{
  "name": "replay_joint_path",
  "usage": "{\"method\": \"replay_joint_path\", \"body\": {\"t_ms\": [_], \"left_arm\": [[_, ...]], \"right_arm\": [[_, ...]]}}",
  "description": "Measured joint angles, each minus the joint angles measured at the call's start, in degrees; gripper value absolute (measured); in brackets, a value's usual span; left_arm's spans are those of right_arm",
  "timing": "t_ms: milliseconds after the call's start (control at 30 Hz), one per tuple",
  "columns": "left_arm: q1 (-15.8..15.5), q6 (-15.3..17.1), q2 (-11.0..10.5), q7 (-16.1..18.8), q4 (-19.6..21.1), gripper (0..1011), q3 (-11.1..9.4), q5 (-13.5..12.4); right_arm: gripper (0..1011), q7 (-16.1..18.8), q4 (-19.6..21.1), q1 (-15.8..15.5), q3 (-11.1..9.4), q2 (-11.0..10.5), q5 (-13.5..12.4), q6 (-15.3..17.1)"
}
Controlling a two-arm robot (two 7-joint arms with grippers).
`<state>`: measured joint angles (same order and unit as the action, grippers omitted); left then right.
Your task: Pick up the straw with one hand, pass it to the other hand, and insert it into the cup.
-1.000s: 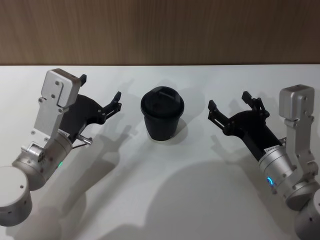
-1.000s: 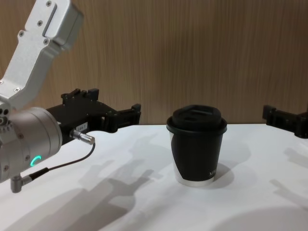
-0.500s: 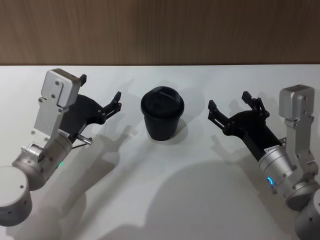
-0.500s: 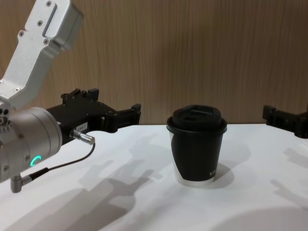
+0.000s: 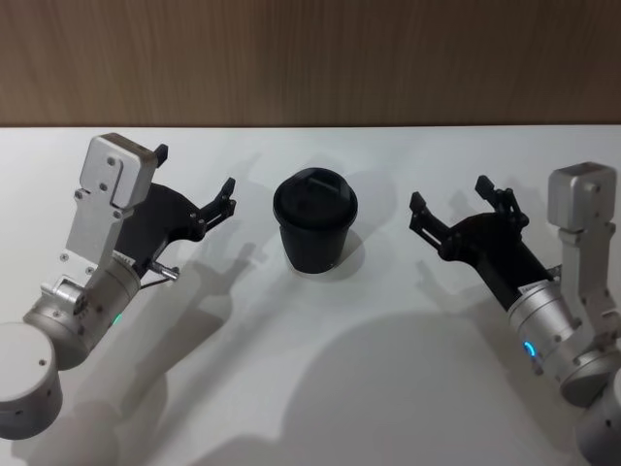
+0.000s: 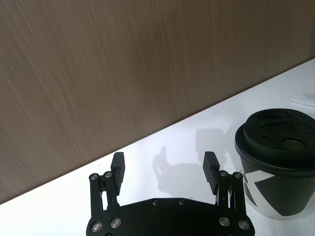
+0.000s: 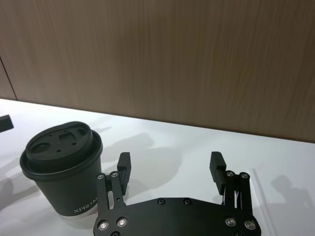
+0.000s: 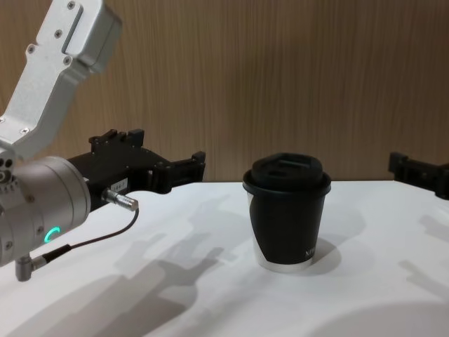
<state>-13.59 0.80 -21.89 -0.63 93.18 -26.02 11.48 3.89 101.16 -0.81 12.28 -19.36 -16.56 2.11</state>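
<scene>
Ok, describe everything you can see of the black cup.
The cup is a small matte black paper coffee cup with a black domed plastic lid, small pale print low on its side and a pale base rim. It stands upright, lid on, on the white table. Nothing else touches it: the left gripper and right gripper, both open, flank it with a gap on each side.

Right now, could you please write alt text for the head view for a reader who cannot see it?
A lidded black cup stands upright on a white table. The left gripper and the right gripper flank it, both open, empty and apart from it.
</scene>
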Motion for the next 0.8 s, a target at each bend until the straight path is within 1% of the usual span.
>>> {"method": "replay_joint_path", "body": {"t_ms": [300, 533, 567, 667, 800], "left_arm": [[0.0, 0.0, 0.0, 0.0, 0.0, 1003, 0.0, 0.0], [0.0, 0.0, 0.0, 0.0, 0.0, 1003, 0.0, 0.0], [0.0, 0.0, 0.0, 0.0, 0.0, 1003, 0.0, 0.0], [0.0, 0.0, 0.0, 0.0, 0.0, 1003, 0.0, 0.0], [0.0, 0.0, 0.0, 0.0, 0.0, 1002, 0.0, 0.0]], "right_arm": [[1001, 0.1, 0.6, -0.6, -1.8, -1.0, -0.6, 2.1], [1001, 0.1, 1.8, -1.9, -3.9, -2.5, -0.9, 5.2], [1001, 0.1, 1.8, -1.9, -3.9, -2.5, -0.9, 5.2], [1001, 0.3, 2.0, -2.3, -5.0, -3.3, -1.3, 6.7], [1001, 0.9, 1.9, -2.5, -6.0, -4.0, -1.8, 8.1]]}}
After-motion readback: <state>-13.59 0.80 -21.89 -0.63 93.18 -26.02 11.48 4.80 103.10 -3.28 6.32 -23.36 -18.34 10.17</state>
